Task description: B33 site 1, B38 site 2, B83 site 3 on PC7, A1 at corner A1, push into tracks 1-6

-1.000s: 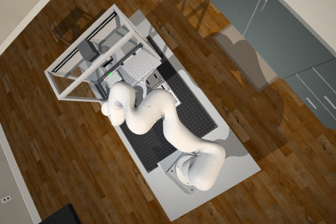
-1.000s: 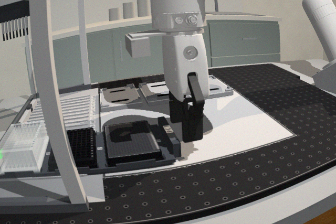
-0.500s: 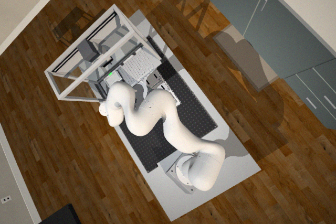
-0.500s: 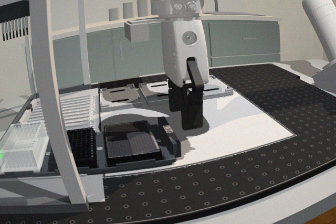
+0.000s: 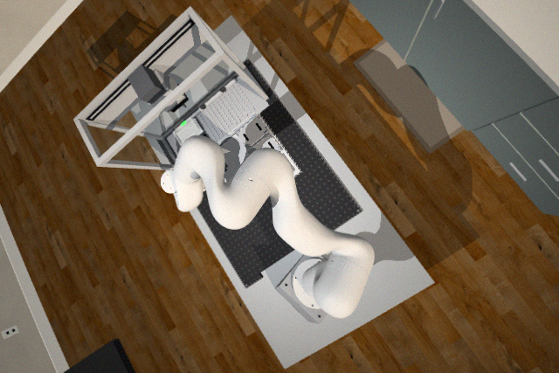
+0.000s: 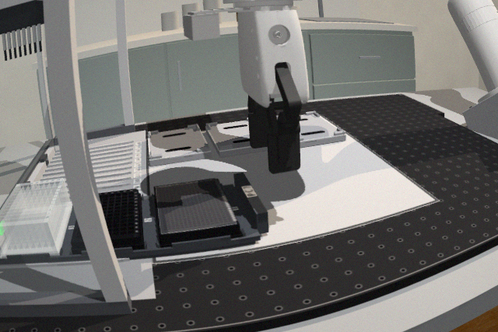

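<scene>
The gripper (image 6: 283,147) hangs above the white apron (image 6: 353,183), its black fingers (image 6: 285,152) pointing down and parted, with nothing between them; it is released and touches nothing. Below it and to its left in the exterior view lies the plate carrier PC7 (image 6: 169,249), its handle end (image 6: 250,200) nearest the gripper but apart from it, lower and toward the instrument. The carrier runs away from the gripper into the loading rails (image 6: 108,159), passing behind the white post of the instrument frame (image 6: 76,152). On the site next to the handle sits the dark 384-well plate B33 (image 6: 194,209), lying flat within its locators. Beyond it, partly hidden by the post, is the black 96-well plate B38 (image 6: 120,215), and farthest in stands the clear deep-well block B83 (image 6: 33,215). A green glow shows at the far left edge beside that block (image 6: 1,228), and from above a green lamp (image 5: 183,123) shines behind the rails, just beyond the arm's wrist. Behind the gripper, across the apron, the grey nests (image 6: 177,145) stand in a row with their slots showing and no plates on them. The arm (image 5: 252,192) bends over the dark perforated mat on the table (image 5: 315,341), and from above it covers the gripper and most of the carrier.
</scene>
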Robot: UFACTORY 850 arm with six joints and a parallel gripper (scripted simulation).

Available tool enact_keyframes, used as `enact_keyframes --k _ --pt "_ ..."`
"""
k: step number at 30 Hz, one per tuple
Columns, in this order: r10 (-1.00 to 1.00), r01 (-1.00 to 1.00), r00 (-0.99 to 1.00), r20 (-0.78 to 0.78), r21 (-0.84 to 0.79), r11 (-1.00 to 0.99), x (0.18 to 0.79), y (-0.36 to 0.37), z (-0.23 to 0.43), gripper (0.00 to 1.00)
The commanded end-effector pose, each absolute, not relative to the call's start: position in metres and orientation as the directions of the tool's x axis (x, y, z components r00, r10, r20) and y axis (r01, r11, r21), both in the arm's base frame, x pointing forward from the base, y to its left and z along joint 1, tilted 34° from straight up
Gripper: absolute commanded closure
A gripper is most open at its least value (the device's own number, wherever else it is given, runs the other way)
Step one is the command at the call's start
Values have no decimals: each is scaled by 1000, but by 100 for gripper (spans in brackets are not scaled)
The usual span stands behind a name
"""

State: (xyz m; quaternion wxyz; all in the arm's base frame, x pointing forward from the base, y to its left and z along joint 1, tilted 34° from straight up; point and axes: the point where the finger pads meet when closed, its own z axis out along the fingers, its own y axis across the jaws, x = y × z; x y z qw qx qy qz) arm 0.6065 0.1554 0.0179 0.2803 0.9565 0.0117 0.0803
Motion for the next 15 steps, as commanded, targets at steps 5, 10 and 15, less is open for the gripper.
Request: enact_keyframes --k 5,10,15 --pt "68 -23 987 149 537 -843 605 163 29 18" --pt "68 -23 987 149 537 -843 604 165 33 18" --pt "68 -23 987 149 537 -843 603 170 40 18"
